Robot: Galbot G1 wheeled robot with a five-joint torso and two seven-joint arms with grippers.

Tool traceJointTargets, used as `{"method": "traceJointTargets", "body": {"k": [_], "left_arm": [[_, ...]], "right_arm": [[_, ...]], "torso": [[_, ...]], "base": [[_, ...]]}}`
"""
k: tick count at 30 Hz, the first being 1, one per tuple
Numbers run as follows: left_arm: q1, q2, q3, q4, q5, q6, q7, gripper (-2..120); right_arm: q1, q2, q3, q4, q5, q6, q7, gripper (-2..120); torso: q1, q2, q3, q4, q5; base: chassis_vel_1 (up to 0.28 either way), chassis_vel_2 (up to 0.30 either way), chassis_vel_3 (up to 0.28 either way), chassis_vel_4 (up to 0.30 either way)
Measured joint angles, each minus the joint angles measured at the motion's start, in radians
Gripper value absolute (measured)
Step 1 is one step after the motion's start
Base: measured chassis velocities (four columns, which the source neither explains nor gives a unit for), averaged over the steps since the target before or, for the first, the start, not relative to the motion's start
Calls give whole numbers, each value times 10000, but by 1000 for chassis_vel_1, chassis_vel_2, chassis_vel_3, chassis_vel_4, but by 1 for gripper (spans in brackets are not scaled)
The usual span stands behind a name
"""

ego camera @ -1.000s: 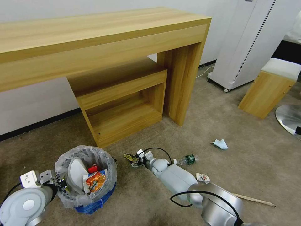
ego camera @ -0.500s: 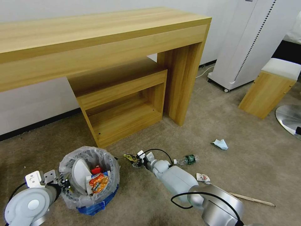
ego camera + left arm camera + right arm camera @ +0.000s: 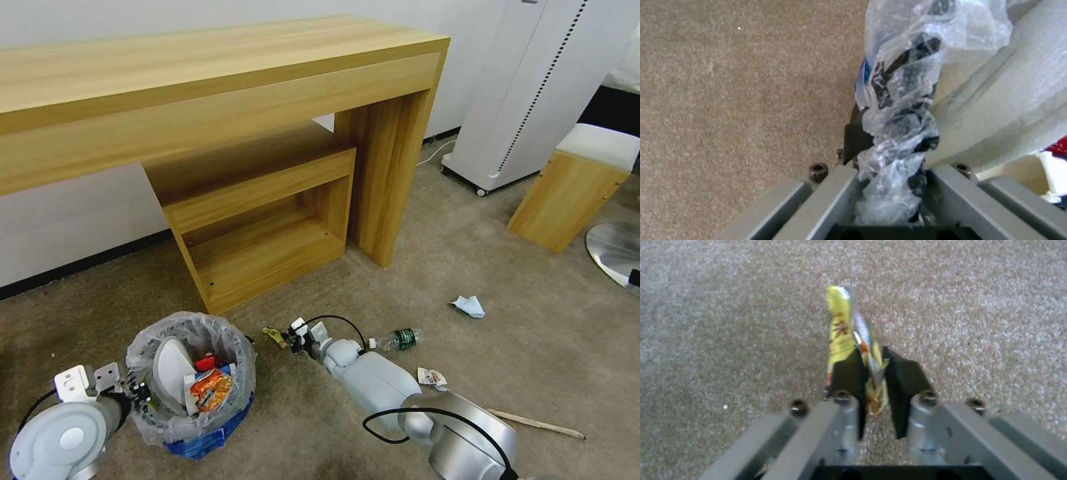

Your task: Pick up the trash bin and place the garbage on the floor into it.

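Note:
The blue trash bin [image 3: 200, 437], lined with a clear bag [image 3: 902, 83], stands on the beige floor [image 3: 373, 293] at the lower left. It holds a white slipper [image 3: 168, 373] and bright wrappers [image 3: 208, 390]. My left gripper [image 3: 138, 393] [image 3: 889, 146] is shut on its bagged rim. To the bin's right, my right gripper [image 3: 288, 337] [image 3: 871, 363] is shut on a yellow wrapper [image 3: 273, 333] [image 3: 840, 323], just above the carpet. More garbage lies to the right: a green-labelled bottle [image 3: 400, 339], a small wrapper [image 3: 432, 378], a blue-white tissue [image 3: 468, 305] and a wooden stick [image 3: 540, 425].
A wooden desk [image 3: 220, 73] with a low open shelf [image 3: 260, 220] stands right behind the bin. A white wheeled unit [image 3: 527, 100], a cushioned wooden stool [image 3: 573, 187] and a round metal base [image 3: 617, 250] stand at the right. Open carpet lies between them and my arms.
The left gripper has shifted the bin a little to the right, toward the right gripper. The right gripper has closed on the yellow wrapper, which now looks narrower.

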Motion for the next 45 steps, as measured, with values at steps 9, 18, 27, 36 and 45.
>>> {"method": "traceJointTargets", "body": {"k": [9,18,27,36,45], "left_arm": [[-48,-13,45,-25,-9,-11,2,0],[-21,26,-6,-38,-90,-17,-7,0],[235,257,-346,-232,-424,10,-104,0],[250,263,-330,-205,-437,8,-133,0],[353,252,-340,-385,-444,-2,-202,0]], "right_arm": [[-57,-85,-39,168,85,-28,-40,0],[-179,-610,166,1220,308,-36,-113,0],[-148,-2301,903,4591,1054,2173,-1479,0],[-277,-3040,1314,6949,3520,2971,-3404,0],[-313,-4101,649,9934,5574,2159,-4470,0]], "torso": [[0,0,-1,0,0],[0,-1,0,0,0],[0,0,0,-4,1],[0,0,-2,0,0],[-1,0,-1,-1,1]], "base": [[0,0,0,0],[0,0,0,0],[0,0,0,0],[0,0,0,0],[0,0,0,0]]}}
